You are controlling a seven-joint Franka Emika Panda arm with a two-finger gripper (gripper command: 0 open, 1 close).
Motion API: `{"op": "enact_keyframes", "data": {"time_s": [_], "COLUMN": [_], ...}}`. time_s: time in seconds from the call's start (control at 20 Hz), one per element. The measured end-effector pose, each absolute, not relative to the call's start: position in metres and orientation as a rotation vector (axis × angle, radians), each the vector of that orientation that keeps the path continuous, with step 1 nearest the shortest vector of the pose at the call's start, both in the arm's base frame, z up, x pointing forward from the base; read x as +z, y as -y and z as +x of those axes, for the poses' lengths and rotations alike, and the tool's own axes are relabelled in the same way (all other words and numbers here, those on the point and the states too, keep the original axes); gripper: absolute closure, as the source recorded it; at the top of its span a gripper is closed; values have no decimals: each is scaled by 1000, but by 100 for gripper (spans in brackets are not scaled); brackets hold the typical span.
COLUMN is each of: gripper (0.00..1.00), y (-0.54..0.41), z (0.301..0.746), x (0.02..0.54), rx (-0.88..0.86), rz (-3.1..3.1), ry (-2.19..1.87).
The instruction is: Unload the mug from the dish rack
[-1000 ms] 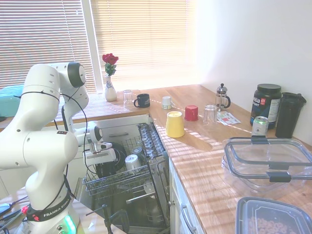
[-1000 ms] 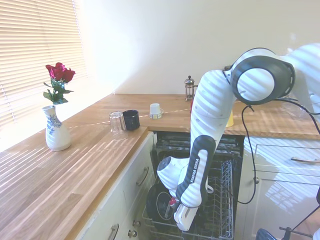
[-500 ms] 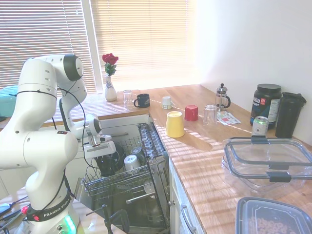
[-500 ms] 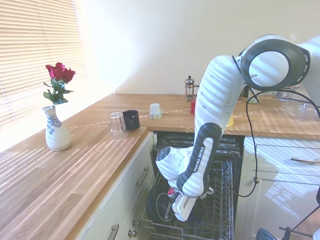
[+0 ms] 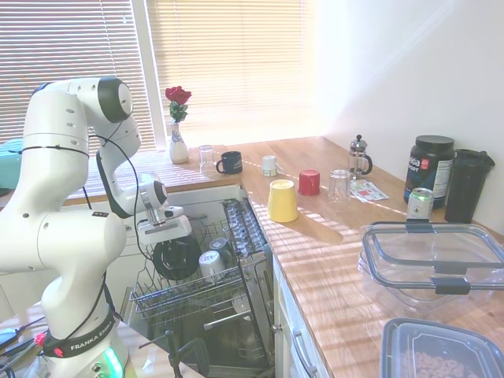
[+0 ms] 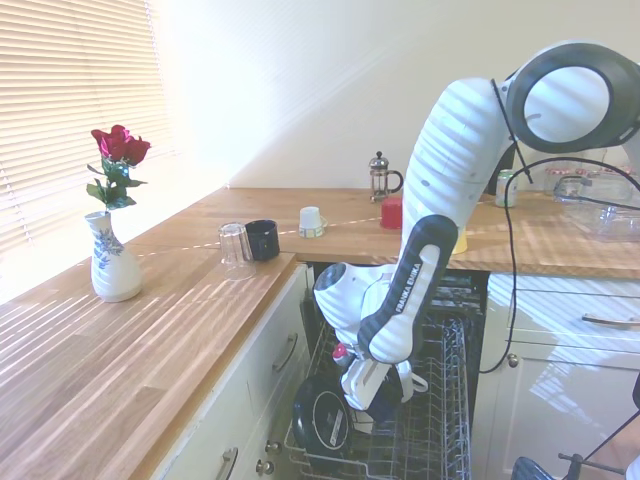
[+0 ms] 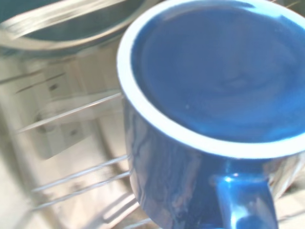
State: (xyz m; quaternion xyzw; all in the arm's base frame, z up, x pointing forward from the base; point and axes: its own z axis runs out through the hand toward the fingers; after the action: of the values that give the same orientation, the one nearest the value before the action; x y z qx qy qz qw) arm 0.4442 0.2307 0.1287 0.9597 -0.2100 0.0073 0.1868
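We think the job is about half done. The end effector [image 6: 372,392] looks clamped on the mug [image 6: 385,395], but its fingers are hard to see, so we say this as a guess. We guess it because the mug fills the wrist view and seems to hang under the wrist, just above the dish rack [image 6: 440,420]. It does not seem to rest on the wires, but we cannot be fully sure.

What is left, we think: lift the mug higher, carry it away from the dish rack, and set it down on the worktop [image 5: 315,236] beside the dish rack. Then let go.

The mug [image 7: 209,119] is dark blue up close, with a pale ring round its flat end. That flat end faces up toward the wrist, so we think the mug is upside down, with its mouth pointing down at the dish rack. Its long line runs close to straight up and down. Its handle [image 7: 243,200] sticks out to one side. We cannot tell from the outside views which way that side is.

Other things sit in the dish rack. A big dark round dish [image 6: 322,420] stands on its edge close beside the mug. A silvery cup [image 5: 210,264] sits in the dish rack too, near the mug.
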Motion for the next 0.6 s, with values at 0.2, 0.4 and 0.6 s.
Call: {"op": "enact_keyframes", "data": {"time_s": [0.2,0.4,0.6], "gripper": [100,100,100], "y": [-214,-205,-202], "z": [449,460,467], "x": [162,198,228], "rx": [56,106,134], "rz": [2725,2737,2754], "ry": [631,653,688]}}
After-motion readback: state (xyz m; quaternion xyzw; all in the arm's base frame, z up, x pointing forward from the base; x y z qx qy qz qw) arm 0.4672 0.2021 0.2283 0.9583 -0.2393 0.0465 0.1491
